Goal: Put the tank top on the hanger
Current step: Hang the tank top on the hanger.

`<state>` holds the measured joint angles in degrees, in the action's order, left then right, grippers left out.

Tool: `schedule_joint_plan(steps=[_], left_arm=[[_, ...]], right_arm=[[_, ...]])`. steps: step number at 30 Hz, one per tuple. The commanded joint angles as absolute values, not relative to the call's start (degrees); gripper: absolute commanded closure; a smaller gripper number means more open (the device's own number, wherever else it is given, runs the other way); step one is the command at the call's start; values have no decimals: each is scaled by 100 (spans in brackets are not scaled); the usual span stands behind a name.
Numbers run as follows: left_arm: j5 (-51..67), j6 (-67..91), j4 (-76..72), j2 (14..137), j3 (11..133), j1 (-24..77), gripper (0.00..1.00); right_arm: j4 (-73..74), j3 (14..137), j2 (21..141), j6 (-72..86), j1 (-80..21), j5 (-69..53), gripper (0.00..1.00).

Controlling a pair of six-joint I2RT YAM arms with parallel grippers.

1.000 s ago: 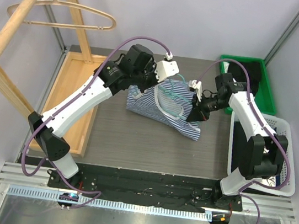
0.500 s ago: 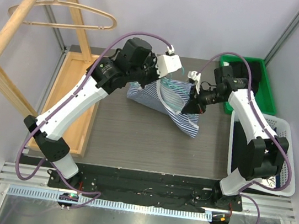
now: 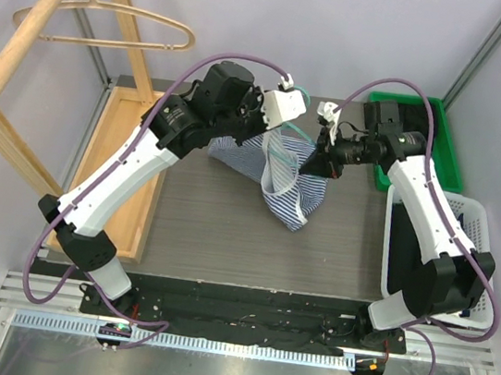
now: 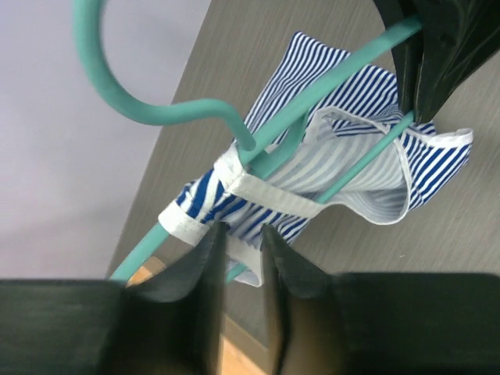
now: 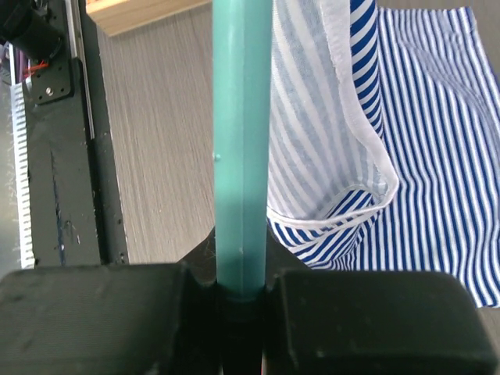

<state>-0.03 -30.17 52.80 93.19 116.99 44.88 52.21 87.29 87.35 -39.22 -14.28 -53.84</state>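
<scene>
Grey table [image 3: 207, 228] below; hanger [image 5: 242, 141] between right jaws

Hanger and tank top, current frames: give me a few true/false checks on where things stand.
1. The right gripper is shut on the teal hanger. True.
2. The tank top lies flat, off the hanger. False: it hangs from the hanger, with one strap over it by the hook.
3. A tan hanger hangs on the wooden rack. True.
4. The teal hanger's hook is caught on the rack. False: it is free, above the table.
</scene>
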Motion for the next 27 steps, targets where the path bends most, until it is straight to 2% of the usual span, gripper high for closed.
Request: schedule_joint_plan(steps=[1, 2, 4, 5, 8, 11, 19, 27], left_arm=[[-255, -3067, 5168, 9053, 11777, 4517, 63], [-281, -3085, 5151, 9009, 11786, 4518, 48], [-430, -3146, 5115, 8965, 11847, 4518, 35], [-509, -3164, 5063, 8947, 11882, 4518, 23], [-694, -3287, 5071, 8842, 12163, 4518, 5], [-773, -3419, 5168, 8780, 12602, 4518, 0], [-642, -3744, 5528, 8587, 13148, 4518, 0], [-115, -3876, 5871, 8552, 13333, 4518, 0]], right_arm=[[4737, 9167, 8341, -3630, -1450, -5528, 99], [4746, 9184, 8315, -3630, -1468, -5502, 99], [4755, 9219, 8227, -3621, -1450, -5458, 99], [4755, 9237, 8192, -3621, -1459, -5397, 99], [4877, 9351, 8113, -3665, -1459, -5291, 99], [5298, 9711, 8156, -3831, -1450, -5142, 99], [6573, 11246, 8560, -4385, -1459, -4642, 99], [8621, 12892, 9325, -5431, -1520, -4052, 99]])
